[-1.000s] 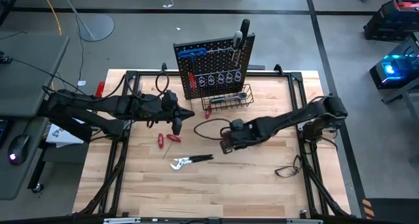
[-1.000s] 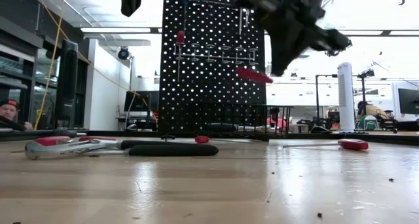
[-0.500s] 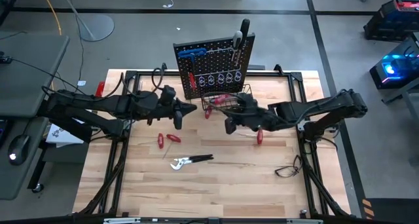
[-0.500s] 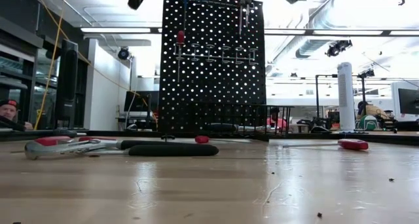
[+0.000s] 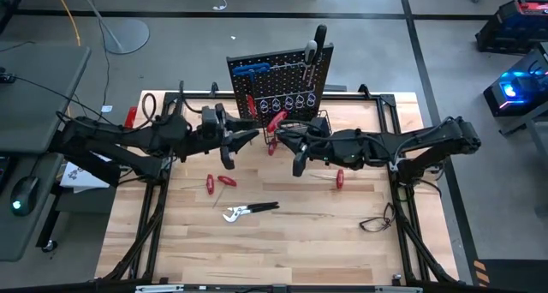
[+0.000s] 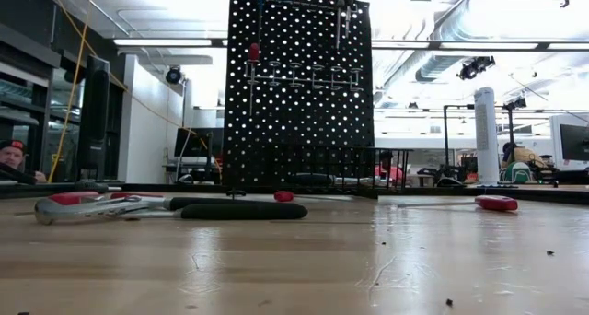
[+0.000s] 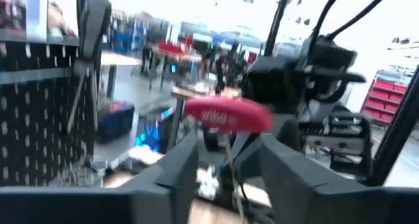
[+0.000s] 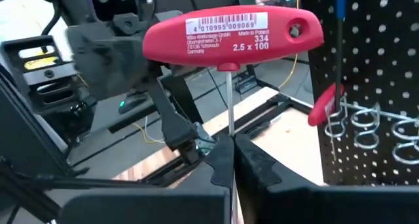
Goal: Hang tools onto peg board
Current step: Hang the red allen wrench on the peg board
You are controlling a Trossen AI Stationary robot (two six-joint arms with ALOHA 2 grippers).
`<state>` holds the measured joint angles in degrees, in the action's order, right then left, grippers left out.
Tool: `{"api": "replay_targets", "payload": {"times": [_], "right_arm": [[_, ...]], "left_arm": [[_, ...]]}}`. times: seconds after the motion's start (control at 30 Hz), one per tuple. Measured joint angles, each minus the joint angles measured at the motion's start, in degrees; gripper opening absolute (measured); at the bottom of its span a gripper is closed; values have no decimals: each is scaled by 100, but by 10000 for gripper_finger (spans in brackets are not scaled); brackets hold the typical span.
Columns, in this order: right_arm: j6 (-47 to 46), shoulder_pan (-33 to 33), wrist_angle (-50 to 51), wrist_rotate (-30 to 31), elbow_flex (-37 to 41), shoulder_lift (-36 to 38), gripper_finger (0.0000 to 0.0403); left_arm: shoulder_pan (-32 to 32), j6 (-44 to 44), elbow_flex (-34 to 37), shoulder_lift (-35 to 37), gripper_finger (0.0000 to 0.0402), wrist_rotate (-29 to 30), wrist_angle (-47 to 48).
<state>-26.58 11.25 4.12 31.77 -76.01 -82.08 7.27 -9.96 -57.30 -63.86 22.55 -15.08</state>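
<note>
Right gripper (image 8: 230,160) is clamped on the thin shaft of a red T-key (image 8: 232,33). The shaft stands upright, crosswise to the fingers, with the red crossbar handle at the top, square to the shaft. Left gripper (image 7: 226,160) stands parted, gripping nothing, and faces the right one; the same key sits just beyond its fingers. Both grippers hover close in front of the peg board (image 5: 278,83), the right nearer its rings. On the table: two small red tools (image 5: 217,182), one pliers (image 5: 248,211), one red T-key (image 5: 336,178).
</note>
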Motion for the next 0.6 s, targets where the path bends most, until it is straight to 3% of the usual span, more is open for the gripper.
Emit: {"api": "replay_targets", "payload": {"times": [0.27,0.47,0.6], "right_arm": [[532,-23,-620,-87,-2,0,0],[711,-137,-874,-227,-7,0,0],[754,-179,-892,-225,-7,0,0]], "left_arm": [[0,213,-1,-172,250,94,-330],[2,213,-4,-721,261,73,-1367],[-1,231,-157,-992,262,274,-1494]]}}
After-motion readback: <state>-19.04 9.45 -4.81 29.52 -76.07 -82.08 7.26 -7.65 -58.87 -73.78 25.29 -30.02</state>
